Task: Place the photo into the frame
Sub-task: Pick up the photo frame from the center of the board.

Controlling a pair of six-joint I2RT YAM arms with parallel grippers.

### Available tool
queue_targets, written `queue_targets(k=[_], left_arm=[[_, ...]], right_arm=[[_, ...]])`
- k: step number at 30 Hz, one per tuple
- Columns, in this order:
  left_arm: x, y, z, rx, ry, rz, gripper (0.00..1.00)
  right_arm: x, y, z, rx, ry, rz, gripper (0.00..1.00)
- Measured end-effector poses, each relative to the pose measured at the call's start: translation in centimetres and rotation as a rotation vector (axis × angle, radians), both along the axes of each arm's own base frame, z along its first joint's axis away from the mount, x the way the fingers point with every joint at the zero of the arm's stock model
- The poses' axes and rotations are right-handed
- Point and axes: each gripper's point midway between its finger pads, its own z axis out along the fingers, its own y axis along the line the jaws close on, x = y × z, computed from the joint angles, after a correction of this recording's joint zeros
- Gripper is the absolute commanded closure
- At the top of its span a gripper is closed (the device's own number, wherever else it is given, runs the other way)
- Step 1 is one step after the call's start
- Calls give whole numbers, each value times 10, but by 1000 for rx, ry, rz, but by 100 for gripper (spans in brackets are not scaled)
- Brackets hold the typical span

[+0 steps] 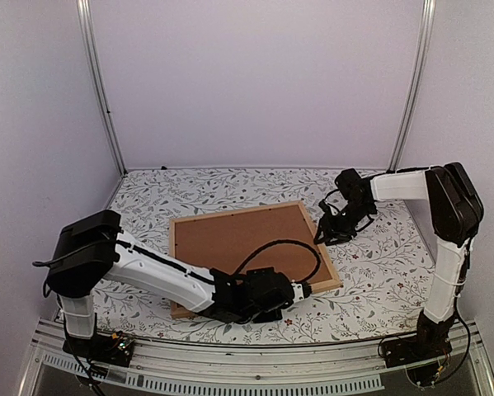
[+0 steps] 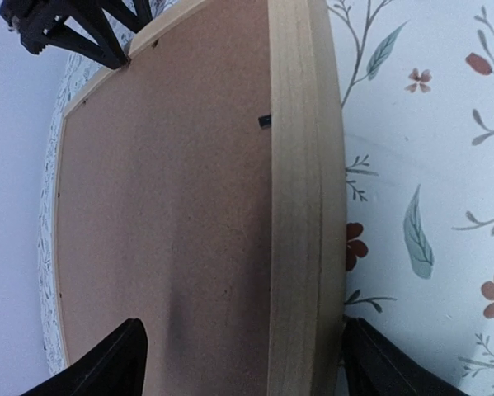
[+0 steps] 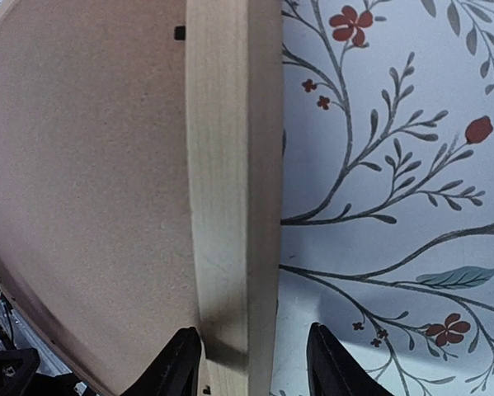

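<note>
Both grippers straddle rails of the frame (image 2: 304, 206), back-up on the table (image 1: 378, 256): left gripper (image 2: 245, 334) wide, right gripper (image 3: 251, 340) narrower, neither clamping, likely steadying it. No photo visible; presumably under backing board (image 1: 238, 235).

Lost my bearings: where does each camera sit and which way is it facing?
Top external: above, behind the bases, looking down on the frame, left arm, right arm.
Left wrist: on the left gripper, looking along the near rail between open jaws.
Right wrist: on the right gripper, facing the right rail, jaws astride.
Shared: the backing board; left wrist also catches the right gripper.
</note>
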Motion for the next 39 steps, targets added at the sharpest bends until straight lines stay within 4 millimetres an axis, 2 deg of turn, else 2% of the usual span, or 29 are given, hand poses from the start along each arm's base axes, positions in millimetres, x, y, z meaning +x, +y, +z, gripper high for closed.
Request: queue_targets(k=[2, 9, 16, 23, 34, 39], left_arm=[[-1, 1, 0, -8, 12, 2, 14], [1, 9, 4, -47, 59, 21, 14], [5, 14, 6, -89, 115, 46, 11], [4, 15, 3, -89, 140, 46, 9], [-4, 10, -4, -53, 168, -7, 8], [1, 5, -4, -40, 132, -2, 8]], right_arm=[[-1, -1, -6, -14, 9, -1, 56], [0, 3, -8, -39, -16, 12, 62], [1, 8, -5, -76, -56, 31, 87], [2, 6, -2, -104, -56, 27, 97], [2, 8, 8, -129, -23, 38, 100], [3, 8, 15, -131, -19, 42, 100]])
